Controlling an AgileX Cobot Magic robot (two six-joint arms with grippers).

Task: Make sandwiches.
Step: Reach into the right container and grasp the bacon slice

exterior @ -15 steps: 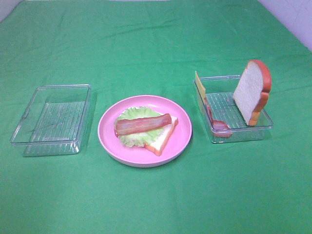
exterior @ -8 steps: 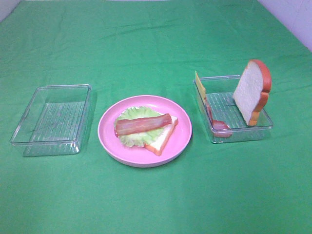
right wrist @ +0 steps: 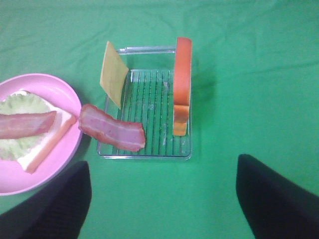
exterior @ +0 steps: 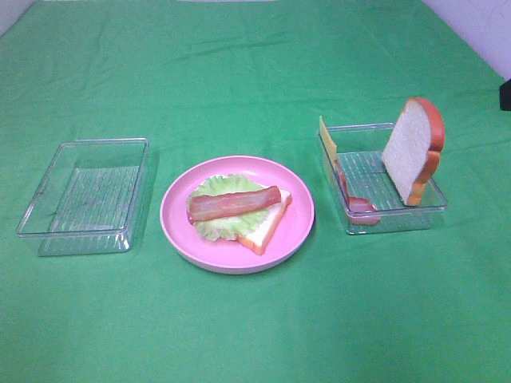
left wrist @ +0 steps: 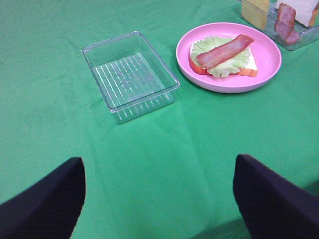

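Observation:
A partly built sandwich lies on the round pink plate [exterior: 299, 231]: a bread slice [exterior: 267, 227], a lettuce leaf [exterior: 214, 229] and a bacon strip [exterior: 234, 203] on top. The right clear tray [exterior: 395, 223] holds a second bread slice [exterior: 409, 150] standing on edge, a yellow cheese slice [exterior: 327, 140] leaning on its left wall, and another bacon strip [exterior: 359, 205]. My right gripper [right wrist: 159, 199] is open and empty, above and in front of that tray [right wrist: 154, 109]. My left gripper [left wrist: 159, 199] is open and empty, well short of the plate [left wrist: 269, 64].
An empty clear tray [exterior: 48, 203] stands left of the plate; it also shows in the left wrist view [left wrist: 129, 74]. Green cloth covers the whole table. A dark piece of the right arm [exterior: 505, 94] shows at the right edge of the exterior view.
A dark piece of the right arm has come into the exterior view at its right edge. The food and trays have not moved.

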